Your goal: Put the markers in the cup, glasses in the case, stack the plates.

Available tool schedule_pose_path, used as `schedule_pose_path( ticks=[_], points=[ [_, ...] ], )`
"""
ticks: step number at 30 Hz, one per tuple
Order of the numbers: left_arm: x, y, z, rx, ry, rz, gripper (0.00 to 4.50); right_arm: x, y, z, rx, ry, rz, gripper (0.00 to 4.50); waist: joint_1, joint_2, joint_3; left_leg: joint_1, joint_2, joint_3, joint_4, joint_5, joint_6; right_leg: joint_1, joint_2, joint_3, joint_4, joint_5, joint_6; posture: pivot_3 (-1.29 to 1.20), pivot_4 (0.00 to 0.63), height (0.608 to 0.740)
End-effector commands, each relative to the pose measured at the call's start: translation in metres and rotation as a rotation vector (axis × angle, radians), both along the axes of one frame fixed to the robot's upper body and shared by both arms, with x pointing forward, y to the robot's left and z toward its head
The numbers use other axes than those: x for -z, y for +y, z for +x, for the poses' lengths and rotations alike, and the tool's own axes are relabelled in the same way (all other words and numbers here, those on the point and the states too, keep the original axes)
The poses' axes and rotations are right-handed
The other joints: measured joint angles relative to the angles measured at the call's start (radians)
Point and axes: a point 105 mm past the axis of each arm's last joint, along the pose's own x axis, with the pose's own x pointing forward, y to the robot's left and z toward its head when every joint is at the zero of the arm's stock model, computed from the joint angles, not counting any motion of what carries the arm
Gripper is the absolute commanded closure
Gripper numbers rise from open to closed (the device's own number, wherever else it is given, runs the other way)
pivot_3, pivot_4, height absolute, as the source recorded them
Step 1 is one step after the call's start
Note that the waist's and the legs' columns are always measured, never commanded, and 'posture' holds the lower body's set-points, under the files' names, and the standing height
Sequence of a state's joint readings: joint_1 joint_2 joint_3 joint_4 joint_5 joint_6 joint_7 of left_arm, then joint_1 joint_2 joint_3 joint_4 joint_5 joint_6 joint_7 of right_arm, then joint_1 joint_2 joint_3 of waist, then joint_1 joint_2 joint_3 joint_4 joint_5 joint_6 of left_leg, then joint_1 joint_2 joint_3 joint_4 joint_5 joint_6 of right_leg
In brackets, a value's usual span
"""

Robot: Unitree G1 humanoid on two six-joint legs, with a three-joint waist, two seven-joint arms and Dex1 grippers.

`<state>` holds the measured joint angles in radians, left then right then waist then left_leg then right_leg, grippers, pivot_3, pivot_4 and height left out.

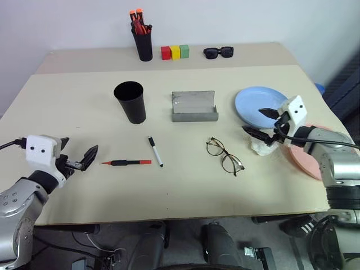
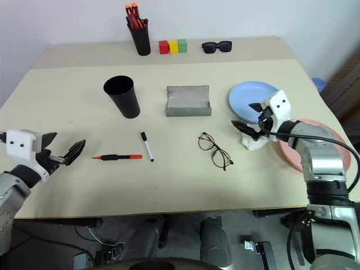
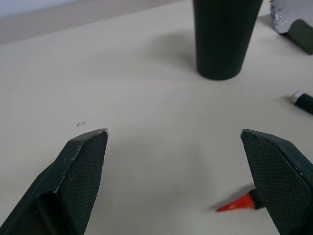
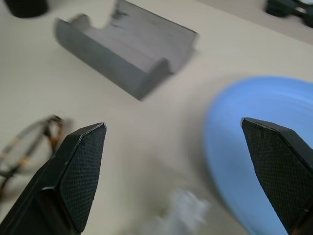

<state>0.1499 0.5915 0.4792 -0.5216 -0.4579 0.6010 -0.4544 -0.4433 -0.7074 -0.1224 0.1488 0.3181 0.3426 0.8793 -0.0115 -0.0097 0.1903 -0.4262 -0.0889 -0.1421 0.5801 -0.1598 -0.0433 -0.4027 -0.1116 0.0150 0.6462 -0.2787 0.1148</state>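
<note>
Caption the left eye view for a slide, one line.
Both grippers, left and right, open over the table: markers, glasses, open case, cup, plates unsorted.

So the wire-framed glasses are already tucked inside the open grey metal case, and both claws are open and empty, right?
Not quite. The thin wire-framed glasses lie on the table in front of the open grey metal case, which is empty, as the left eye view shows. The left claw and right claw are indeed open and empty.
</note>
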Motion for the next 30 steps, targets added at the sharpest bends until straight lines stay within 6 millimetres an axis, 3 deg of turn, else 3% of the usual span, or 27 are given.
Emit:
schedule_pose_path(
  ticks=[1,5,10,19,26,30],
  points=[
    [-0.005,-0.018,0.004,0.081,-0.011,0.016,0.04,-0.015,0.011,-0.005,-0.026,-0.067,-0.009,0.0,0.0,0.0,0.0,0.0,0.0,0.0,0.0,0.0,0.0,0.0,0.0,0.0,0.0,0.0,0.0,0.0,0.15,0.74],
    [-0.004,-0.039,0.014,0.228,0.039,0.028,0.04,-0.021,0.027,-0.018,-0.07,-0.095,-0.005,0.0,0.005,0.0,0.0,0.0,0.0,0.0,0.0,0.0,0.0,-0.001,0.001,0.0,0.001,0.0,0.0,0.0,0.15,0.74],
    [0.005,-0.054,0.009,0.441,0.176,0.103,0.04,-0.018,0.059,-0.038,-0.165,-0.089,-0.031,0.0,-0.005,-0.001,0.0,0.0,0.001,0.001,0.0,-0.001,0.001,-0.002,0.001,0.002,0.001,0.0,0.0,0.0,0.15,0.74],
    [0.009,-0.051,0.009,0.714,0.376,0.284,0.04,-0.002,0.112,-0.081,-0.42,0.005,-0.115,0.0,0.001,-0.001,0.0,-0.001,0.001,0.001,0.0,-0.001,0.002,-0.003,0.0,0.003,0.0,0.0,0.0,0.0,0.15,0.74],
    [0.025,-0.052,0.018,0.812,0.477,0.404,0.04,0.01,0.124,-0.093,-0.485,0.046,-0.112,0.0,-0.002,-0.001,0.001,-0.001,0.001,0.001,0.0,-0.002,0.003,-0.003,-0.001,0.004,-0.001,0.0,0.0,0.0,0.15,0.74],
    [0.042,-0.049,0.012,0.886,0.572,0.465,0.04,0.013,0.127,-0.094,-0.484,0.044,-0.092,0.0,-0.003,-0.001,0.001,-0.001,0.002,0.001,-0.001,-0.002,0.003,-0.004,-0.001,0.004,0.0,0.0,0.0,0.0,0.15,0.74]
  ],
)
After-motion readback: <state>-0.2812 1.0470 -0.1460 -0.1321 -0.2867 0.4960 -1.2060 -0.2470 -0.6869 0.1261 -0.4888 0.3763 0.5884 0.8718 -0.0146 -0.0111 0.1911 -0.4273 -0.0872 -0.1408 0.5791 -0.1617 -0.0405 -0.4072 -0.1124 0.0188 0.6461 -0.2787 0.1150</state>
